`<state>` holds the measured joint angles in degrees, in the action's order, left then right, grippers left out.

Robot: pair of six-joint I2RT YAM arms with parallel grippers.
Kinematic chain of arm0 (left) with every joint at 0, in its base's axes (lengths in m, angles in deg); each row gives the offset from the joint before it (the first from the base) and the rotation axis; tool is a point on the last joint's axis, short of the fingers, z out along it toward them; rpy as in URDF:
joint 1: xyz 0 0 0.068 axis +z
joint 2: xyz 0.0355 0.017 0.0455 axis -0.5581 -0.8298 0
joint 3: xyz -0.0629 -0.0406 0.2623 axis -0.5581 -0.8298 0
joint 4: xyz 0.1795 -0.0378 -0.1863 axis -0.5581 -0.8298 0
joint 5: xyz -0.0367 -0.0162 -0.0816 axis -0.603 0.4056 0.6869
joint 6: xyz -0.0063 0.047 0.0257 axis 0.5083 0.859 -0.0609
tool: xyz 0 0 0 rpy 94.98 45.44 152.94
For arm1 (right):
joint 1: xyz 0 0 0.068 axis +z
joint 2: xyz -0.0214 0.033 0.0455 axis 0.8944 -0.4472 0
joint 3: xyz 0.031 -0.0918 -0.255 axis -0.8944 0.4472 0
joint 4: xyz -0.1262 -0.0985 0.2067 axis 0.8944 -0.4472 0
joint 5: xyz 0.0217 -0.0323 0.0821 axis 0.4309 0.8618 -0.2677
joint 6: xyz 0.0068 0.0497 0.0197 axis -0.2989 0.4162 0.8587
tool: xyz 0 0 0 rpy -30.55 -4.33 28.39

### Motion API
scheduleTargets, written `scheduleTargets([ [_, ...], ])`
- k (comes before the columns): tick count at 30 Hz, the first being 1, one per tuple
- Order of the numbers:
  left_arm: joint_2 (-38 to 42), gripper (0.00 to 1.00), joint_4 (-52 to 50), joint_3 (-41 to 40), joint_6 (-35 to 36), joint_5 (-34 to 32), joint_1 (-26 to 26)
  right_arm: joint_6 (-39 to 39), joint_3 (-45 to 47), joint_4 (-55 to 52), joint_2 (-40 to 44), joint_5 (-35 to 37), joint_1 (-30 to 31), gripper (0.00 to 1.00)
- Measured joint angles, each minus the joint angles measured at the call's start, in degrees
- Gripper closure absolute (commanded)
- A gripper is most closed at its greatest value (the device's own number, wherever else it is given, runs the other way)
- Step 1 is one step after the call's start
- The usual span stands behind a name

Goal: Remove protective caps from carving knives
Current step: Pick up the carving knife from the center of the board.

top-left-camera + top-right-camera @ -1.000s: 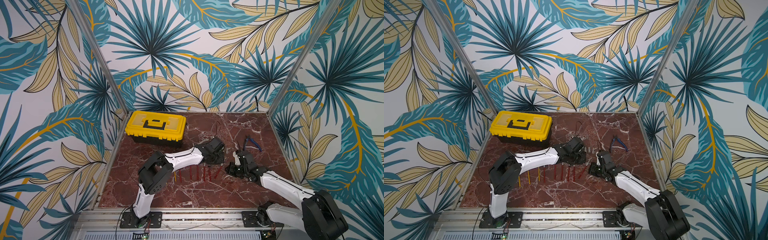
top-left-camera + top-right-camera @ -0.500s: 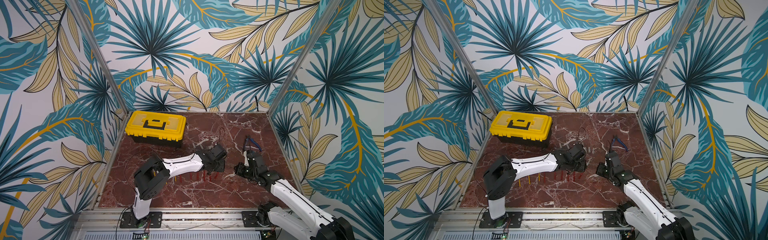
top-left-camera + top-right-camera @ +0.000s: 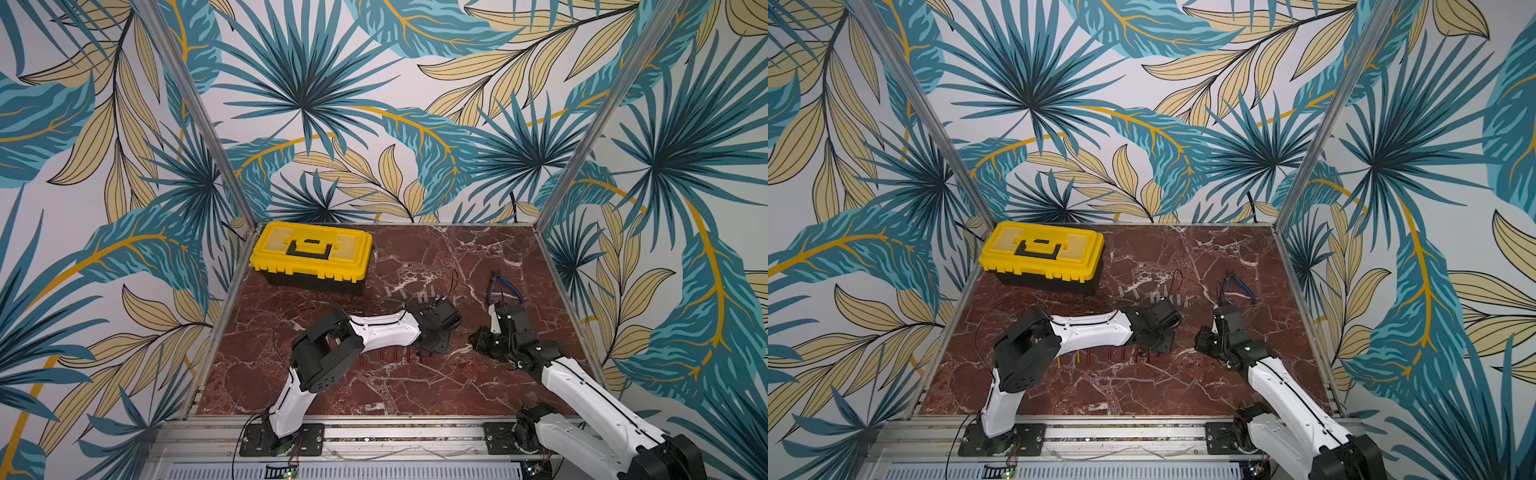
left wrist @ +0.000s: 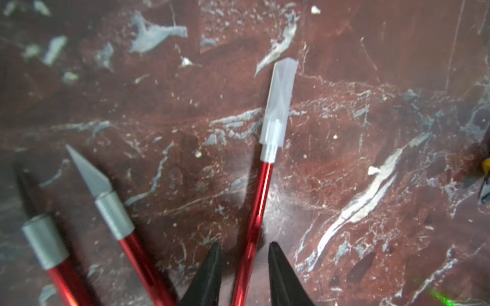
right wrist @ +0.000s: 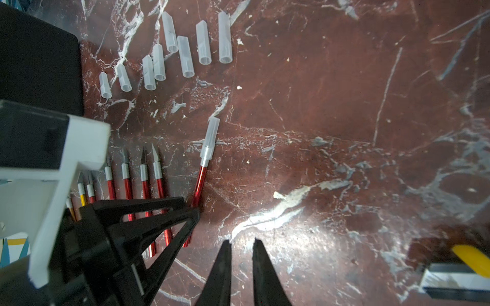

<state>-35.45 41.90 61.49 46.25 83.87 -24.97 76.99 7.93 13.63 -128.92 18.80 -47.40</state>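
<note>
Red-brown marble tabletop (image 5: 344, 106) is seen throughout; on it a thin red-handled carving knife (image 4: 254, 212), translucent white plastic cap (image 4: 278, 106) still fitted, is straddled by the parted left gripper (image 4: 244, 246), while the right gripper (image 5: 241, 241) is seen barely parted and empty

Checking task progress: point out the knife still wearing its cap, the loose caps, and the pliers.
capped knife (image 5: 201, 176), right wrist view, on its red handle.
loose caps (image 5: 185, 57), right wrist view, on a middle cap of the group.
pliers (image 3: 512, 291), in a top view, on a blue handle.
</note>
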Motion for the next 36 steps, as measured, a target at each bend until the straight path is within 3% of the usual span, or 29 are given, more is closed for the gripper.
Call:
scheduleTargets([
  [5, -1.29, 0.78, -0.17, 1.68, 0.48, 0.0, 0.0, 0.02, 0.0, 0.07, -0.39, -0.24, -0.15, 0.78],
  [10, -1.88, 0.82, -0.37, 2.51, 0.98, 0.02, 0.0, 0.02, 0.0, 0.07, -0.48, -0.22, -0.28, 0.78],
  [19, -2.51, 1.0, -0.37, 3.37, 1.33, 0.35, 0.0, 0.13, 0.22, 0.44, -0.46, -0.57, -0.31, 0.75],
  [31, 0.98, 1.0, -1.33, 2.82, 0.76, 0.22, -0.11, 0.35, 1.4, 1.66, 1.53, -4.42, -0.55, 0.67],
  [36, 6.91, 1.0, -1.27, 2.08, -0.02, 0.22, -0.5, 1.46, 1.4, 2.54, 3.41, -7.04, -0.68, 0.5],
])
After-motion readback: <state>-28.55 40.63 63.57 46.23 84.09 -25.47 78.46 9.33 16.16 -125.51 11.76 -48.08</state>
